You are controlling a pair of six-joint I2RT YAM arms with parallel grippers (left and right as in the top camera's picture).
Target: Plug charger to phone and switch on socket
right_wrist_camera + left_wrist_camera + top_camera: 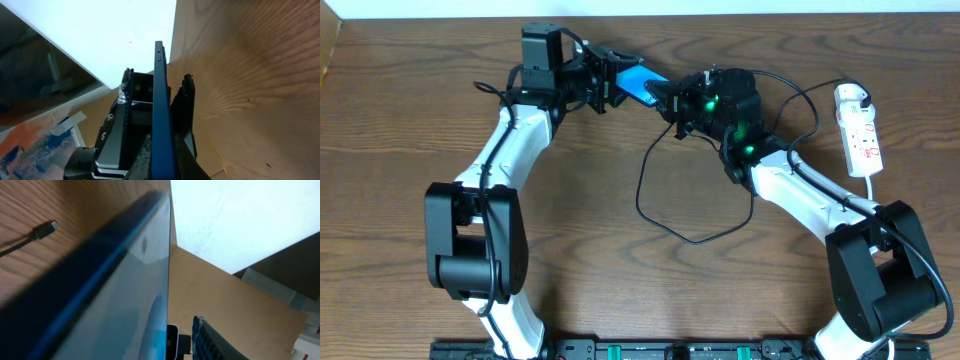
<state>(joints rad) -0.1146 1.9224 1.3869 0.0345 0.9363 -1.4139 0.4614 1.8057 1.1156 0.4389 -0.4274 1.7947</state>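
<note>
Tilted phone (640,86) clasped in right hand, left hand alongside

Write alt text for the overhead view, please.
The left gripper and right gripper meet at top centre, one at each end of the blue phone. The charger loops on the wooden table below; the socket lies far right.

Setting: robotics lab bench. Evidence: left arm (505,165) and right arm (805,190), white-and-black, based at the near edge of the wood-grain counter (400,120); bare white wall (235,220) behind the counter.
</note>
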